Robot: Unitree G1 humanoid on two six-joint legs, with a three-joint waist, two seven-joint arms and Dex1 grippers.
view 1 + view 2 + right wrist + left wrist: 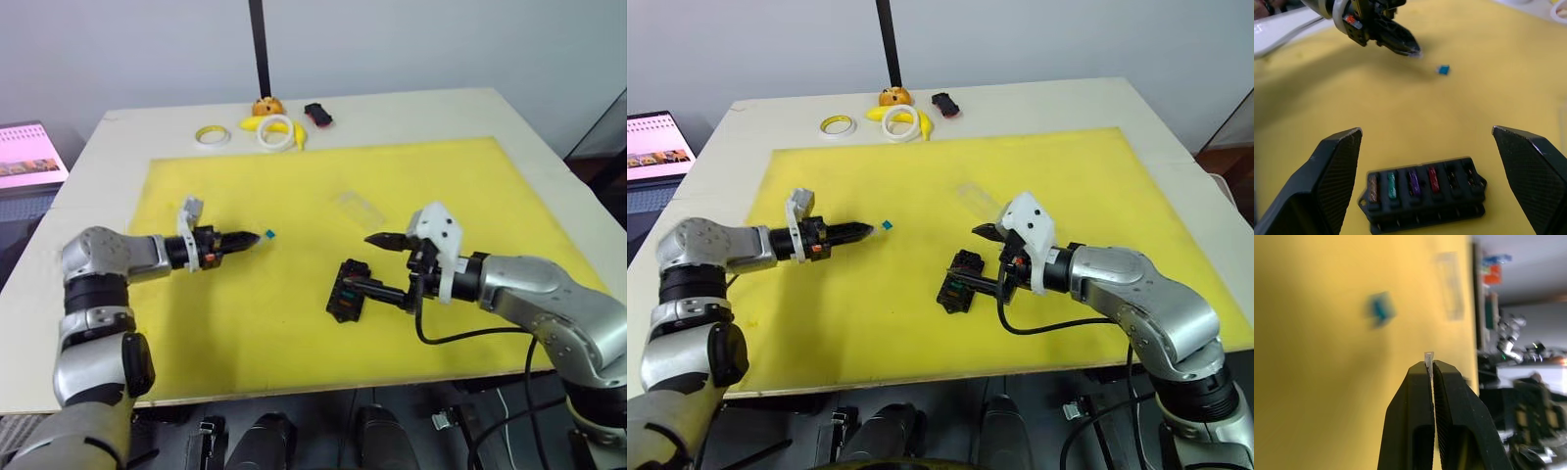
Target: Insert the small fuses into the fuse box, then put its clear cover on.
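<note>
A pale wooden table (88, 166) is seen against a plain grey-white wall, and most of its top is covered by a bright yellow mat (441, 186). A black upright pole (260, 49) is seen at the far edge, and a laptop with a pink screen (29, 155) is seen beyond the table's left edge. Near the far edge a yellow tape ring (212, 134), a white tape ring (275, 133), a small orange round object (265, 106) and a small black-and-red gadget (317, 115) are laid.

The small black rectangular fuse box (1422, 197) is placed on the mat towards the near edge, right of centre; brown, green, purple and red fuses are seated in one row. The right hand (1425, 161) is held wide open above and beside it, without touching. The thin transparent rectangular cover (361, 209) is laid flat farther back. A small teal blade fuse (269, 234) is lying on the mat just beyond the left hand (1430, 367), whose fingers are closed on a tiny clear-grey fuse (1428, 355).
</note>
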